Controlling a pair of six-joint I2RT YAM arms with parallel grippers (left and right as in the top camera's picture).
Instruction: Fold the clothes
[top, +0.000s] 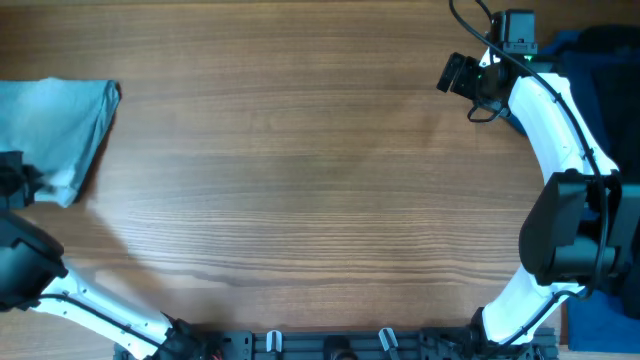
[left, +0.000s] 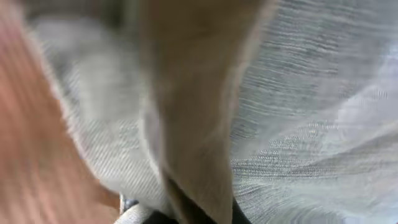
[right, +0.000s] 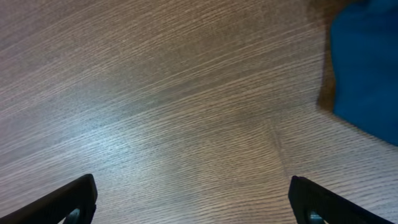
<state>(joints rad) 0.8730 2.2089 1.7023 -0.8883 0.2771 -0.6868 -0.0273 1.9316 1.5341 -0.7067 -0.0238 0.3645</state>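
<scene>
Where the overhead view takes in the whole table (top: 300, 180), the shorts (top: 60, 125) lie folded at its 9 o'clock edge, pale denim running off the left side. The left gripper (top: 14, 182) sits at their 7 o'clock corner, clenched on the cloth. The right gripper (top: 450, 75) hangs over bare wood near 1 o'clock, well apart from the shorts, and a navy cloth (top: 600, 50) lies beyond it at the table's 2 o'clock edge. In the left wrist view, blurred denim of the shorts (left: 311, 124) fills nearly everything, pressed close to the camera. A tan band runs down the middle, too soft to tell what it is, and a strip of table (left: 25, 155) shows at 9 o'clock. In the right wrist view the right gripper (right: 193, 193) is released, its dark fingers (right: 74, 196) spread wide at 7 and 5 o'clock above wood grain, with nothing between them. The navy cloth (right: 367, 68) lies at 2 o'clock.
</scene>
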